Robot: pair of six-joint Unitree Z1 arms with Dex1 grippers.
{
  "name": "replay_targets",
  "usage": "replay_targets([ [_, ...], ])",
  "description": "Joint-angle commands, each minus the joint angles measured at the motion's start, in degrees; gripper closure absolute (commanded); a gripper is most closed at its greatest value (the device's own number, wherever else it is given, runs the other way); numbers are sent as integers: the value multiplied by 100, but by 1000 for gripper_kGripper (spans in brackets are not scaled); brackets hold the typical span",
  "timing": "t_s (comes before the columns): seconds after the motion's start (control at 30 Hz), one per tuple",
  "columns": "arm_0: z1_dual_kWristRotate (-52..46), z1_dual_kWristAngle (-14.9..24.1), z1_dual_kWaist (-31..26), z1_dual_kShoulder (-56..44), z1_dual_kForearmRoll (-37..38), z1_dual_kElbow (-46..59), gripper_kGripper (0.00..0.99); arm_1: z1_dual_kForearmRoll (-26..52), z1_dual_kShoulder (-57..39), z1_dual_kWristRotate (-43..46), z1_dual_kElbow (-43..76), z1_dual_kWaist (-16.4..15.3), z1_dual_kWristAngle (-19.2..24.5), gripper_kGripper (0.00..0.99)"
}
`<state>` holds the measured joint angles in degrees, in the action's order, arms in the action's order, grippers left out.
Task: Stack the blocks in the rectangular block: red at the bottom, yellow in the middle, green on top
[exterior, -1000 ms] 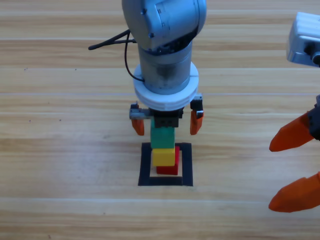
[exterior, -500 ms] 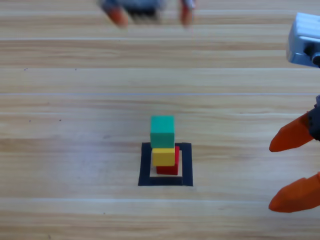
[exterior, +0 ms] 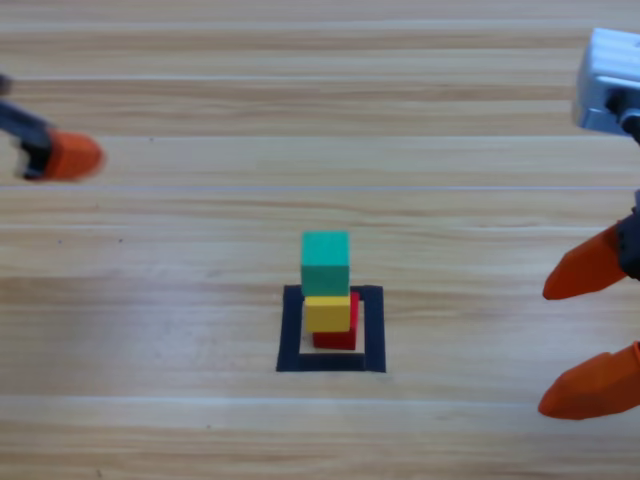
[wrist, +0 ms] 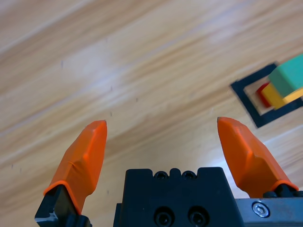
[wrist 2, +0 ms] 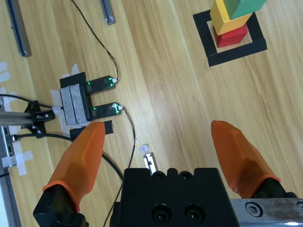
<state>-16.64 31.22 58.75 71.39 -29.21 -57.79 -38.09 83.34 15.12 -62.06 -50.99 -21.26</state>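
Observation:
The three blocks form one stack inside the rectangular block of black tape [exterior: 290,332]. Red [exterior: 342,339] lies at the bottom, yellow [exterior: 326,313] sits on it, and green [exterior: 325,262] is on top. No gripper touches the stack. My left gripper [exterior: 68,155] is far off at the picture's left edge. In its wrist view the left gripper [wrist: 161,125] is open and empty, with the stack [wrist: 289,78] far to the right. My right gripper [exterior: 595,330] waits open at the right edge. Its wrist view shows the right gripper [wrist 2: 158,125] empty and the stack [wrist 2: 228,20] at the top right.
A silver camera housing [exterior: 610,80] on the right arm shows at the upper right. In the right wrist view a black device [wrist 2: 90,97] with green lights, thin cables [wrist 2: 102,45] and metal rails [wrist 2: 19,28] lie on the table to the left of the stack.
The left gripper, open around the green block a second ago, lifted away past the top edge and now sits at the left edge. The stack and the right gripper have not moved.

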Motion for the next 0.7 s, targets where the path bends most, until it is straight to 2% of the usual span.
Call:
replay_targets([
  [0.03,319,-265,58,-538,645,506,0,144,-222,9,160,81,43,0],
  [0.23,337,-450,58,-1013,1040,1183,0,153,-222,9,160,81,51,0],
  [0.7,275,-520,58,-1022,1049,1209,0,153,-222,9,168,81,51,0],
])
